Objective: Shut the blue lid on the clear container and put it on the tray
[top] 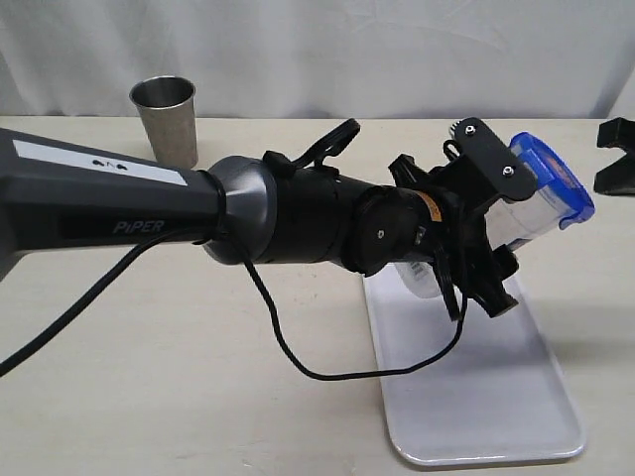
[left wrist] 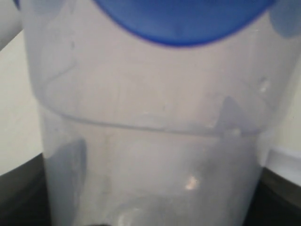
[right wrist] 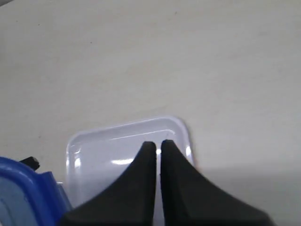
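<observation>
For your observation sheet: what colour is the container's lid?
Bright blue lid; exterior view shows it best.

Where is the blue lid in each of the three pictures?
Exterior view: the blue lid is at the upper right, on the tilted clear container, near the far end of the tray.
Left wrist view: the lid caps the container that fills the picture.
Right wrist view: a corner of the lid shows at the edge, beside the tray.
Shared landmark: the tray, in the exterior and right wrist views.
</observation>
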{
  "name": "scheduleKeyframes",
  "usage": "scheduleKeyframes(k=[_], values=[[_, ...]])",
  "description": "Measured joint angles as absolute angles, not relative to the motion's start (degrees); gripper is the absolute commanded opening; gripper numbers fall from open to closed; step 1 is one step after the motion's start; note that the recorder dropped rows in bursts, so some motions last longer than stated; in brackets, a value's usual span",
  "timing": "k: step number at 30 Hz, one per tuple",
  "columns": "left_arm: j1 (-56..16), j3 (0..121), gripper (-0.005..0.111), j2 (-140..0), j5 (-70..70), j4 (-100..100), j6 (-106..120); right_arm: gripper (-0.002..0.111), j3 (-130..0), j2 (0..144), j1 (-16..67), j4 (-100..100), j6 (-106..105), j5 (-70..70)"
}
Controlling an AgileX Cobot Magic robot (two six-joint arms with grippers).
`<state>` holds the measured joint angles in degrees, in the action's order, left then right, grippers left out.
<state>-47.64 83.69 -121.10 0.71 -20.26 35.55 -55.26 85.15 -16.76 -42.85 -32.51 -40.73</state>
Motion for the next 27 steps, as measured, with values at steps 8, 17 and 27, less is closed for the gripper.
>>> scheduleKeyframes(k=[8, 17, 27], values=[[-47.6, 83.7, 0.000, -121.1, -1.4, -20.2, 35.4, 0.004, -55.0, 92.1, -18.7, -60.9, -46.6, -51.7], [-47.3, 83.7, 0.000, -122.3, -4.5, -21.4, 34.2, 0.004, -57.5, 90.4, -19.1, -64.2, -50.7, -59.3], [-47.2, 84.0, 0.000, -122.6, -6.5, -24.5, 32.3, 0.004, -57.6, 88.3, -19.4, -65.0, -52.2, -58.2]])
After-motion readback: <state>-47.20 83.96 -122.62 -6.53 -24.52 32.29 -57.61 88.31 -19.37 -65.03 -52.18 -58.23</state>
